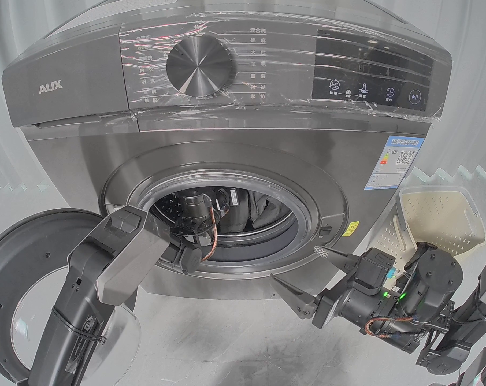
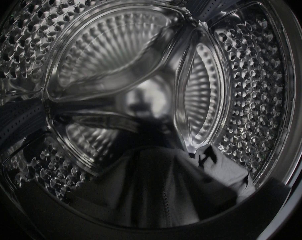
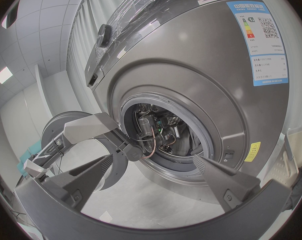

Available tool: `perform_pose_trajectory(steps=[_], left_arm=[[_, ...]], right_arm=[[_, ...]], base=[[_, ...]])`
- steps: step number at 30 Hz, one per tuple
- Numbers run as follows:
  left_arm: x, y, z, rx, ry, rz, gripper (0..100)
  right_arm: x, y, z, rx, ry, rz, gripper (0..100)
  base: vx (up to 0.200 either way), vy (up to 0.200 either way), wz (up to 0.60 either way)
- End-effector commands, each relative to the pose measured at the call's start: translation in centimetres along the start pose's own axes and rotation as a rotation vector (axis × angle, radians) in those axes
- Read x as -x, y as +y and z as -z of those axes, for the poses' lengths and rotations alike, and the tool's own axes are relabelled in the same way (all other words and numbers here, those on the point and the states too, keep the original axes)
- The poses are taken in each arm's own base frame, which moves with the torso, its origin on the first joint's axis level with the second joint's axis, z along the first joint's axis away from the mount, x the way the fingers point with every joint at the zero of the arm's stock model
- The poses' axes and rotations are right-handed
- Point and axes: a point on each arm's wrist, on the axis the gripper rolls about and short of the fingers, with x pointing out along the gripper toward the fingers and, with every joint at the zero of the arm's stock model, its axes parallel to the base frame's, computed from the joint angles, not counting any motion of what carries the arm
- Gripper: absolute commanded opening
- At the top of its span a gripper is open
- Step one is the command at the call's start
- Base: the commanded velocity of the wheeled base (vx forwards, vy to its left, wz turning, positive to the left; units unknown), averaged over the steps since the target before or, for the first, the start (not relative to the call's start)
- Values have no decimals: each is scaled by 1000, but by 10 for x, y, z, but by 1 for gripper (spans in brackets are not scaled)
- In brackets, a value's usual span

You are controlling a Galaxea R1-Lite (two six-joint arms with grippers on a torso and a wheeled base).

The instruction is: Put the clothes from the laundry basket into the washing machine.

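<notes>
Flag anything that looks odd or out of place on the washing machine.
Wrinkled clear plastic film covers the control panel of the washing machine. Otherwise nothing stands out: the door is swung open and a dark garment lies inside the drum.

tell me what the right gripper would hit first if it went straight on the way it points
Most likely the left arm where it enters the washing machine door opening, or the opening's lower rim just past it; depth is unclear. The right gripper is open.
</notes>
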Motion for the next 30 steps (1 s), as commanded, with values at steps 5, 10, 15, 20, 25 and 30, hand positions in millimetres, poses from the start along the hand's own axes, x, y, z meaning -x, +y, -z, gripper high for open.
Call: perform_pose_trajectory(steps=[5, 10, 15, 20, 25, 30], left_arm=[[41, -21, 19, -36, 189, 58, 100], [50, -25, 31, -47, 236, 72, 100], [50, -19, 49, -71, 284, 60, 100], [40, -13, 52, -75, 254, 39, 0], [15, -6, 37, -43, 138, 3, 0], [-1, 0, 24, -13, 50, -29, 0]], right_arm=[[0, 0, -1, -1, -3, 1, 100], [0, 0, -1, -1, -2, -2, 100], [0, 0, -2, 0, -7, -3, 100], [0, 0, -2, 0, -7, -3, 100], [0, 1, -2, 0, -11, -3, 100], [0, 1, -3, -1, -13, -4, 100]], base=[[0, 0, 0], [0, 0, 0], [0, 0, 0], [0, 0, 0], [0, 0, 0], [0, 0, 0]])
